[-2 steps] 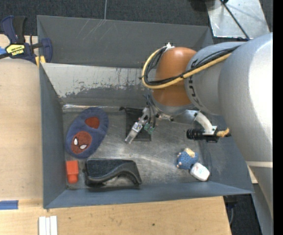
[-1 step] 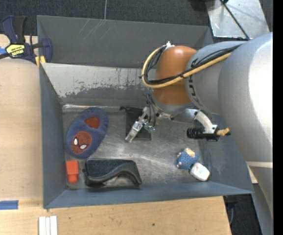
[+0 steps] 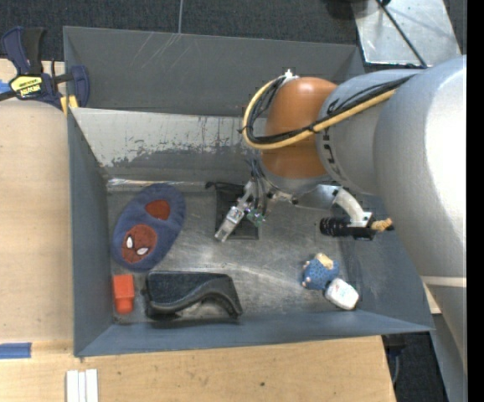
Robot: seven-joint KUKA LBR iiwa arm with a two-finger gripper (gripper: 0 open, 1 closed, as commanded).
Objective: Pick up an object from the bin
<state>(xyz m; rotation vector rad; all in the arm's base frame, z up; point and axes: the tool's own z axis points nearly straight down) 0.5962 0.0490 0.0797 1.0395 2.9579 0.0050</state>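
My gripper [image 3: 242, 219] hangs low in the middle of the bin, below the arm's orange cover. It is open, one silver finger [image 3: 228, 224] pointing down-left and the other to its right. Under and between them lies a flat black thing [image 3: 223, 198] on the bin floor, partly hidden by the gripper; I cannot tell if the fingers touch it. To the right lies a black cylinder with a white handle and an orange tip [image 3: 347, 226]. A small blue and yellow thing [image 3: 316, 273] lies at the lower right, with a white piece [image 3: 342, 294] beside it.
A blue Spider-Man slipper [image 3: 147, 226] lies at the left. Below it stands a small orange block [image 3: 123, 293]. Along the front wall lies a dark slipper [image 3: 192, 296]. The arm covers the bin's right rear part.
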